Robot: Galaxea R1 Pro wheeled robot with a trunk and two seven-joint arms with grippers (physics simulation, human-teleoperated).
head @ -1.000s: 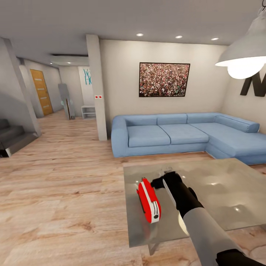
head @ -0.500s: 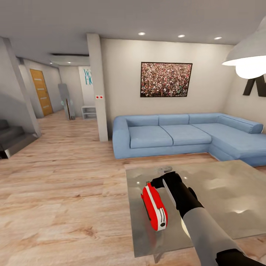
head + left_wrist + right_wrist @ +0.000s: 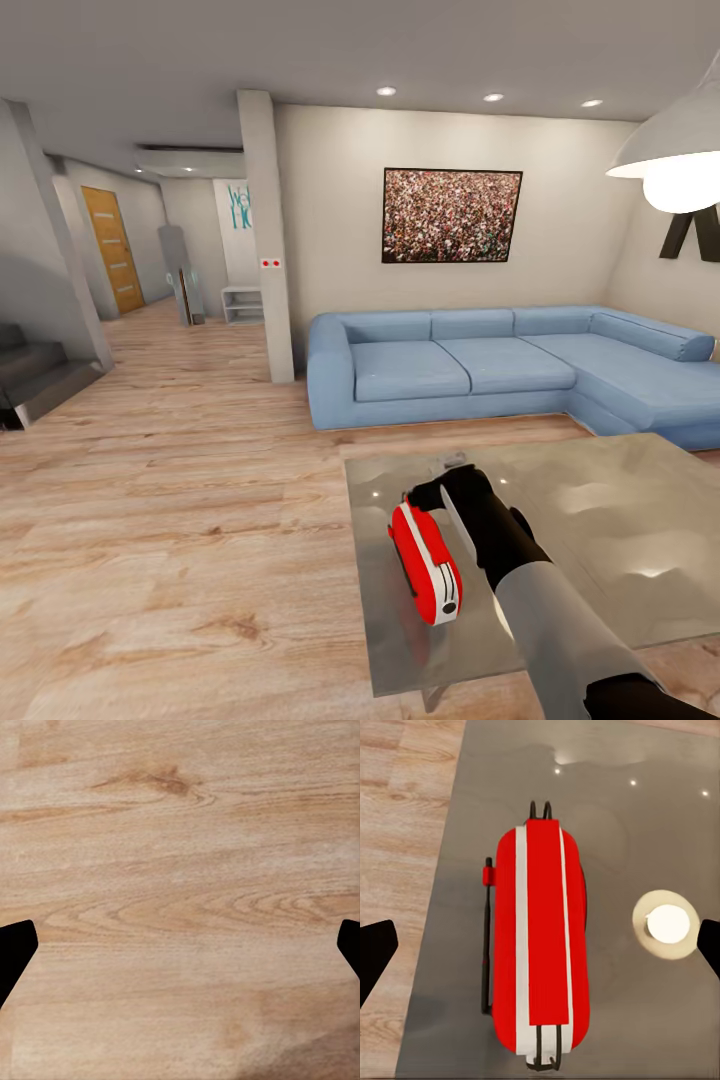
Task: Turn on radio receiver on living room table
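Observation:
The red radio receiver (image 3: 427, 563) with white edge trim lies near the left end of the glossy grey table (image 3: 610, 520) in the living room. My right gripper (image 3: 428, 494) hovers just above the radio's far end, its black fingers spread. From the right wrist camera the radio (image 3: 544, 945) lies lengthwise directly below, its thin dark strap (image 3: 485, 945) along one side. The right gripper (image 3: 540, 949) is open, and a fingertip (image 3: 373, 954) shows at each side edge of the frame. My left gripper (image 3: 180, 949) is open over bare wood floor, holding nothing.
A blue L-shaped sofa (image 3: 500, 365) stands behind the table under a framed crowd picture (image 3: 452, 215). A white pendant lamp (image 3: 680, 160) hangs at upper right. A pillar (image 3: 266, 235), a hallway with a door (image 3: 115, 250) and steps (image 3: 35, 375) lie to the left.
The whole picture has shifted a little, so the camera has moved. Table and radio now sit slightly further right, closer under the right gripper. Both grippers look unchanged.

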